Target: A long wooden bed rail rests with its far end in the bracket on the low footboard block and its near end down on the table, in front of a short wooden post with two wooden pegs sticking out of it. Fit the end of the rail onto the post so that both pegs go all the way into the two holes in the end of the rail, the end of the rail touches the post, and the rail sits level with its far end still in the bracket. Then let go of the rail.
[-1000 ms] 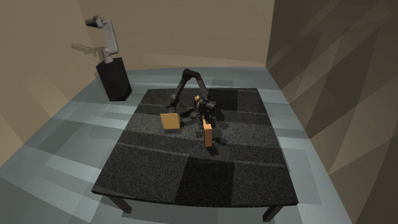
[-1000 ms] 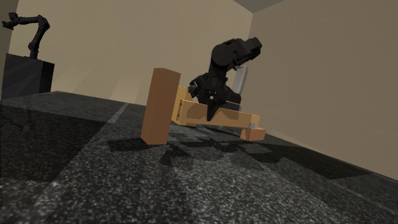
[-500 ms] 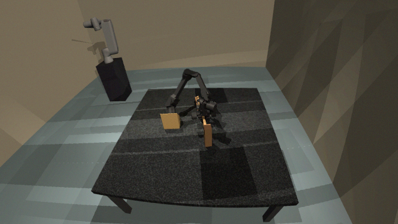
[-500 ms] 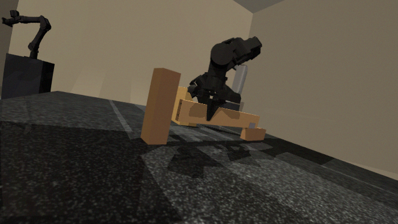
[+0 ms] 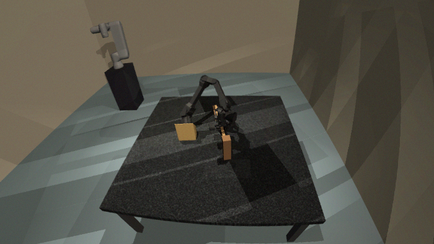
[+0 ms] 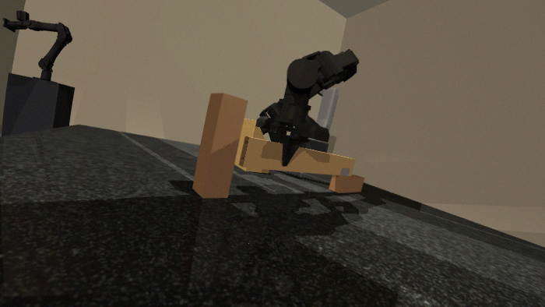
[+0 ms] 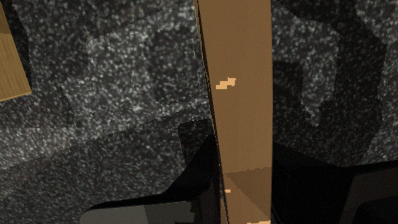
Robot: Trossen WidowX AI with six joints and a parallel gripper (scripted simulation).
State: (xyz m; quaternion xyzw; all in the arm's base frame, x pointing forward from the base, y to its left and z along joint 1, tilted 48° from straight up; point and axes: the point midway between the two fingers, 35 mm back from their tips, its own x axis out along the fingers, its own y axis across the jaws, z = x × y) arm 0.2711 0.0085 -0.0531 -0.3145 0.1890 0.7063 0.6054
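Dark speckled worktop (image 5: 198, 192) on teal floor (image 5: 62, 173), w/ 2nd arm (image 5: 115, 43) on black pedestal (image 5: 124, 87) by beige wall (image 5: 46, 62).

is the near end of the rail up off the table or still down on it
Up off it. In the exterior view the rail, clamped in the gripper, hangs above the table beside the post; peg seating cannot tell.

We see the long light-wood bed rail (image 6: 268, 157) lifted off the dark speckled surface (image 6: 117, 241) at its near end, clamped in the black hand (image 6: 289, 159) around mid-length. That end sits just beside the short upright brown wooden post (image 6: 219, 146) at 9 o'clock; whether they touch we cannot tell. The rail slopes slightly down toward 3 o'clock, where its far end rests on the low wooden footboard block (image 6: 346, 183).
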